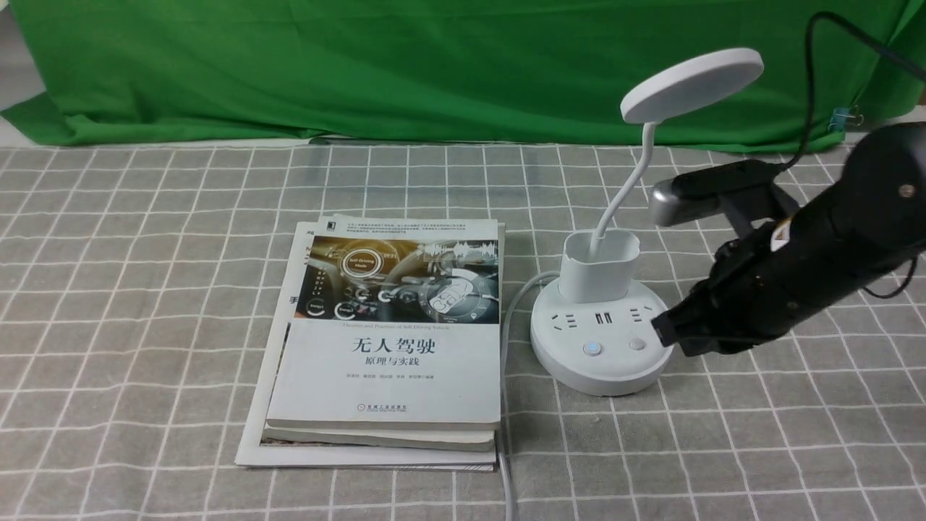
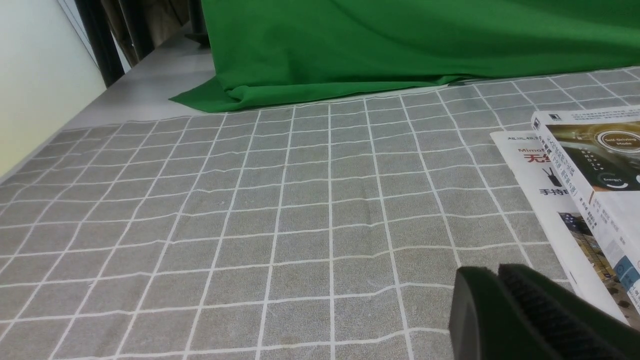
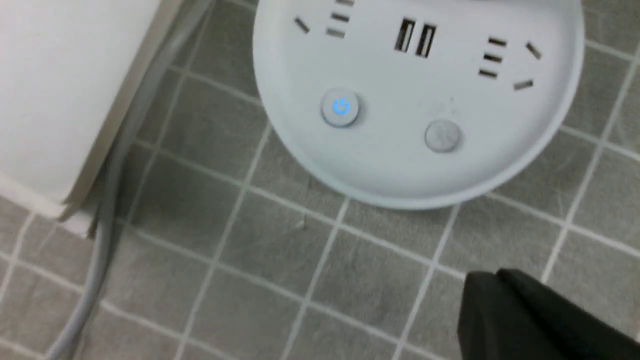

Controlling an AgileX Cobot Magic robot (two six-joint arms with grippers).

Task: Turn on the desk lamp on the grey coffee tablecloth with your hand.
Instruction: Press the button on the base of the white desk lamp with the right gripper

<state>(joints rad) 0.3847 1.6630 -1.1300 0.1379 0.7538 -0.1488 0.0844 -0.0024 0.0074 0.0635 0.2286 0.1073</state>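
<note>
The white desk lamp [image 1: 599, 318] stands on the grey coffee tablecloth [image 1: 145, 304], right of centre, its disc head [image 1: 691, 83] unlit. Its round base [image 3: 415, 165] carries sockets, a blue-lit power button [image 3: 340, 107] and a plain grey button [image 3: 442, 135]. My right gripper, the hand [image 1: 662, 329], is shut with nothing in it. Its tip hangs just off the base's right edge, close to the plain button [image 1: 636, 344], apart from it. In the right wrist view the shut tips [image 3: 492, 280] sit over the cloth short of the base. My left gripper [image 2: 492, 275] is shut and empty above the cloth.
A stack of books [image 1: 391, 340] lies left of the lamp, with the lamp's grey cable [image 1: 506, 405] running down between them. A green backdrop cloth [image 1: 405, 65] hangs along the far edge. A book corner [image 2: 590, 170] lies near the left gripper.
</note>
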